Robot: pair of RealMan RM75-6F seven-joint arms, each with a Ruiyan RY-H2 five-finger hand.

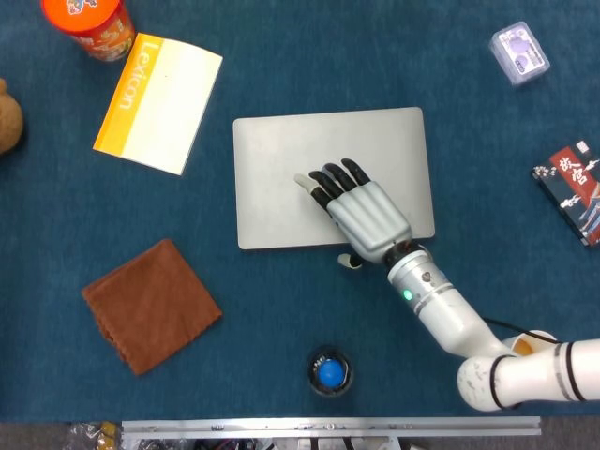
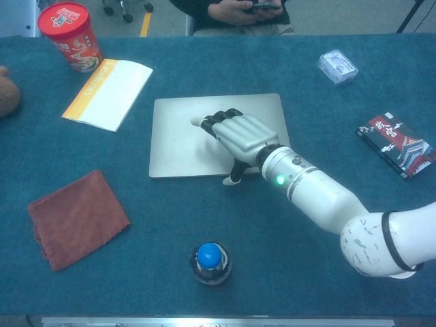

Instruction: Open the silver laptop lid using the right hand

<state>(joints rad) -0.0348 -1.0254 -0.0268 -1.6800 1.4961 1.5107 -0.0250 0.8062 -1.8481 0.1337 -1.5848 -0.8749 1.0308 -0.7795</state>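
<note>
The silver laptop [image 1: 281, 169] [image 2: 184, 136] lies closed and flat in the middle of the blue table. My right hand [image 1: 359, 211] [image 2: 237, 133] is spread over the lid's near middle, fingers stretched toward the far left. Its thumb [image 1: 349, 262] [image 2: 235, 177] hangs down past the laptop's near edge, at the lid's front lip. The hand holds nothing. The logo on the lid is hidden under the hand. My left hand shows in neither view.
A yellow-and-white booklet [image 1: 159, 101] and a red cup [image 1: 89, 23] sit far left. A brown cloth [image 1: 150, 305] lies near left. A blue-capped bottle [image 1: 329, 372] stands at the near edge. A red box [image 1: 572, 187] and a small clear case [image 1: 518, 52] lie right.
</note>
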